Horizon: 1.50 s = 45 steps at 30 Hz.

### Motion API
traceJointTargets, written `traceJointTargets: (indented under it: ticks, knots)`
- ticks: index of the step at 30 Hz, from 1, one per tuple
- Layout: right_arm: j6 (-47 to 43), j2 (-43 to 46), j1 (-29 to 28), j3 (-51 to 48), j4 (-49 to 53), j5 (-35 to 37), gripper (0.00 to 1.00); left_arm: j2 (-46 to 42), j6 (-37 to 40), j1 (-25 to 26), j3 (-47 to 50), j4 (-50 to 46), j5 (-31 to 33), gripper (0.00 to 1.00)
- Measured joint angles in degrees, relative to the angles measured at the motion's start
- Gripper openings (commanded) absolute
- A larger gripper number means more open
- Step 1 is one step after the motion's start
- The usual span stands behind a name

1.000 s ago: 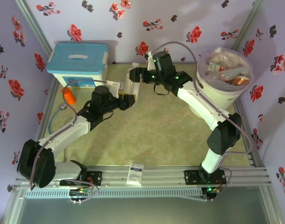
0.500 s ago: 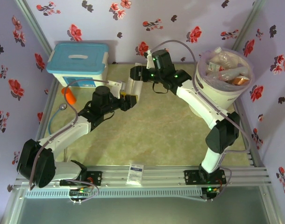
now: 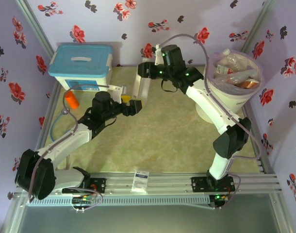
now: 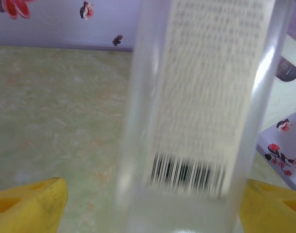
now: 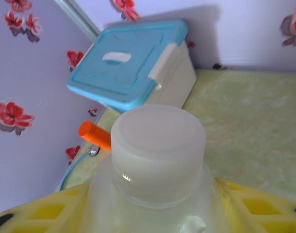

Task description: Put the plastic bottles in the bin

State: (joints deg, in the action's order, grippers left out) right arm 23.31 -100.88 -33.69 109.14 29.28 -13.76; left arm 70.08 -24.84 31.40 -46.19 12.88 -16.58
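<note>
A clear plastic bottle with a white cap and a white barcode label hangs tilted above the mat, back centre. My right gripper is shut on its neck end, with yellow fingers pressed against both shoulders. Just below the bottle's lower end my left gripper stands open; its yellow fingertips sit apart on either side of the bottle body without touching it. The white bin at the back right is heaped with more plastic bottles.
A white box with a light-blue lid stands at the back left. An orange cylinder lies in front of it by the left wall. A small white packet rests on the front rail. Flowered walls close in three sides.
The left gripper has opened and let go of the bottle, drawing back slightly. The right gripper has closed on the bottle's cap end and lifted it a little toward the back.
</note>
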Motion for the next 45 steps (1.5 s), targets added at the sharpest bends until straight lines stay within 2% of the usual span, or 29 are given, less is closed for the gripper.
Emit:
traceJointTargets:
  ticks: [4, 9, 11, 18, 23, 28, 35, 40, 45]
  knots:
    - [-4.5, 1.2, 4.5, 6.0, 4.8, 3.3, 0.43, -4.3, 0.1, -1.9, 1.2, -1.4, 0.0, 0.89]
    - [-9.2, 5.4, 14.1, 14.8, 9.4, 6.3, 0.39, -6.6, 0.1, -3.3, 3.1, -2.3, 0.0, 0.89]
    - [-12.0, 8.3, 17.9, 17.2, 10.3, 9.5, 0.34, -6.6, 0.1, -3.4, 4.0, -3.0, 0.0, 0.89]
    - [-21.9, 14.9, 26.9, 22.1, 11.5, 21.1, 0.33, -5.0, 0.2, -3.9, 4.6, -3.9, 0.0, 0.89]
    - [-32.6, 12.8, 27.3, 23.7, 13.4, 32.1, 0.34, -3.0, 0.2, -4.0, 4.6, -3.9, 0.0, 0.89]
    - [-42.4, 7.3, 27.3, 23.1, 14.4, 39.4, 0.3, -2.5, 0.5, -4.1, 4.6, -3.9, 0.0, 0.89]
    - [-54.9, -0.4, 27.3, 23.1, 14.5, 44.6, 0.26, -2.5, 1.0, -4.6, 4.6, -3.9, 0.0, 0.88]
    - [-61.8, -0.7, 27.3, 16.2, 11.8, 48.2, 0.25, -2.6, 1.1, -5.7, 5.6, -3.7, 0.0, 0.88]
    - [-63.4, 0.2, 27.6, 8.9, 9.3, 48.7, 0.26, -3.0, 1.2, -6.3, 6.4, -3.7, 0.0, 0.88]
